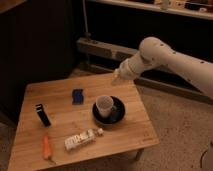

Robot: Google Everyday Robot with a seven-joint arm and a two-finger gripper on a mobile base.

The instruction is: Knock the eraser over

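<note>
Black slim rectangular eraser (43, 114) stands upright at the wooden worktop's (132, 131) nine o'clock, so a push can topple it. The pale gripper (117, 76) hovers at one o'clock, well apart; I cannot tell its clench.

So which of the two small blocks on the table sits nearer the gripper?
The blue block, mid-table. The gripper hovers by the back edge of the table; the black eraser is farther away, near the carrot.
</note>
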